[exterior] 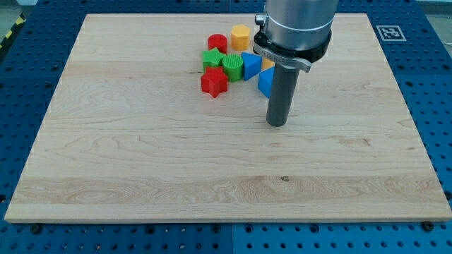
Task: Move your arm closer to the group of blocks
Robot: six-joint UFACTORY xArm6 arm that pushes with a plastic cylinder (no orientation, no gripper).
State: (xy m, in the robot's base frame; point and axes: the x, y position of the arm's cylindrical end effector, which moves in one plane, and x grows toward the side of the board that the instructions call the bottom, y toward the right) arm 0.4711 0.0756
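Note:
A group of blocks lies near the view's top middle of the wooden board (141, 155). It holds a red cylinder (217, 43), a yellow hexagonal block (240, 35), a green star-like block (212, 58), a green round ribbed block (232, 68), a red star block (214, 82), a blue triangle (251, 65), a blue block (265, 82) and an orange block (268, 64) partly hidden by the arm. My tip (277, 124) rests on the board just below and to the right of the group, close to the blue block but apart from it.
The arm's grey housing (294, 25) hangs over the group's right side and hides part of it. A blue perforated table (424, 106) surrounds the board. A fiducial tag (389, 32) sits at the board's top right corner.

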